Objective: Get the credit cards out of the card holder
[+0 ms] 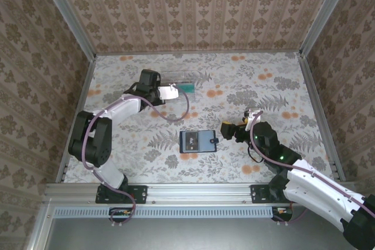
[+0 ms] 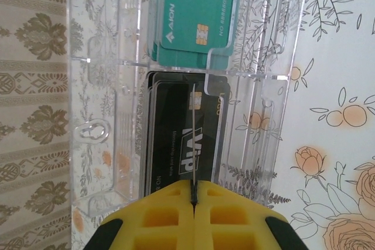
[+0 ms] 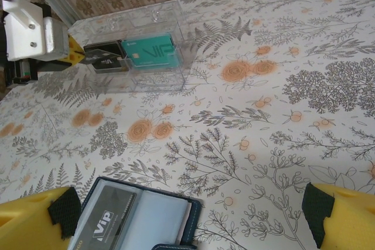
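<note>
Left hand (image 2: 194, 196) pinching card (image 2: 193, 144) at clear box (image 2: 105, 144), right hand (image 3: 191, 212) spread by card holder (image 3: 158, 218)

Left arm (image 1: 117, 109), right arm (image 1: 304, 177): white shells, black joints, mauve cable (image 1: 171, 119) looping along each. Fingers (image 3: 32, 212) yellow, black pads (image 3: 63, 212) inset.

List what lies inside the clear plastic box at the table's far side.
The clear plastic box holds teal cards in one compartment and black VIP cards in the next. Each stack's top card covers those below, so their number cannot be told.
</note>
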Action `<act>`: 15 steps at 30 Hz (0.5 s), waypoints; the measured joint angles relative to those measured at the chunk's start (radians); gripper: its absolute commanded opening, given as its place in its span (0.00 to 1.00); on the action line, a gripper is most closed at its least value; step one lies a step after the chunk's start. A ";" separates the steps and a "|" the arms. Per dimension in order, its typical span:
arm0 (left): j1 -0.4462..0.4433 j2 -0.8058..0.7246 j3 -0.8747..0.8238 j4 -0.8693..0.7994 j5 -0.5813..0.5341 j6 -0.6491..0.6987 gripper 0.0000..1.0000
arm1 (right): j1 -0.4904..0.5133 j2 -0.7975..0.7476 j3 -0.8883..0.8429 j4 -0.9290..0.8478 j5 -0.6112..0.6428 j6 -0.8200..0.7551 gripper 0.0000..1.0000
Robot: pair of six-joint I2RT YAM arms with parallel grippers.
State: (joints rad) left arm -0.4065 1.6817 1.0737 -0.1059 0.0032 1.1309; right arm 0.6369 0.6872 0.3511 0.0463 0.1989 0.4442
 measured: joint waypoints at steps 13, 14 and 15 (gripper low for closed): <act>0.002 0.040 0.026 -0.001 -0.008 0.000 0.12 | -0.004 0.000 0.000 0.003 0.000 0.000 1.00; 0.002 0.042 0.027 0.000 -0.011 0.001 0.19 | -0.004 0.000 0.000 0.004 0.000 0.000 1.00; 0.002 0.044 0.029 0.002 -0.016 -0.001 0.25 | -0.004 0.000 0.000 0.004 0.000 0.000 1.00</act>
State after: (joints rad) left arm -0.4042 1.7260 1.1027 -0.1036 -0.0124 1.1301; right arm 0.6327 0.6876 0.3508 0.0502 0.1986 0.4446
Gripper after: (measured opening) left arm 0.175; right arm 0.999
